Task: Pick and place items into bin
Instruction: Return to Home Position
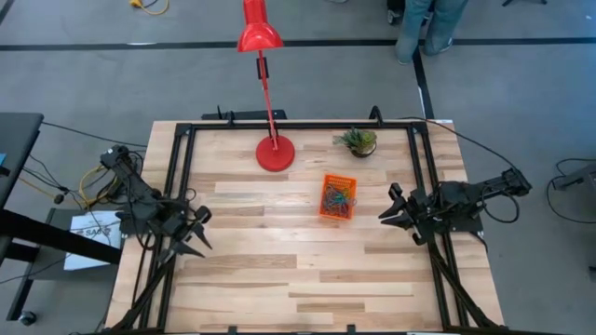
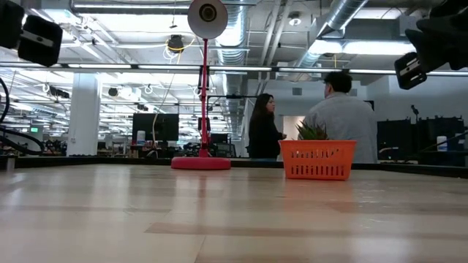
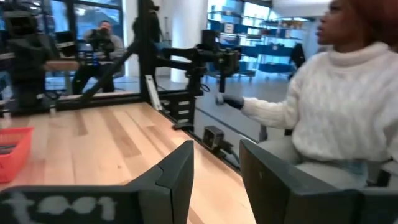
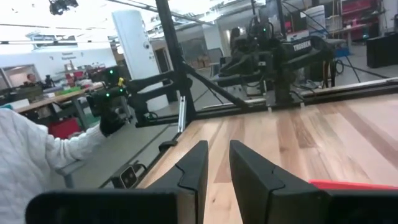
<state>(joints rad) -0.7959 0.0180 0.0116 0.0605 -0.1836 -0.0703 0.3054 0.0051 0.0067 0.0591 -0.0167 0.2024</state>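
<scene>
While left tool (image 1: 206, 233), right tool (image 1: 387, 205) gape apart | orange bin (image 2: 318, 162) holds multicoloured bands (image 1: 338, 197)

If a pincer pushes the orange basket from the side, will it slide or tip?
Probably slide: the orange basket looks low and wide, flat on the wooden table. It seems light, with latticed walls and only rubber bands inside, so gentle pushes may shift it.

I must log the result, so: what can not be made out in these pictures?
High view: bands in the bin, too small to count.
Low view: the bin's wall hides them.
Left wrist view: picture edge cuts the bin off.
</scene>
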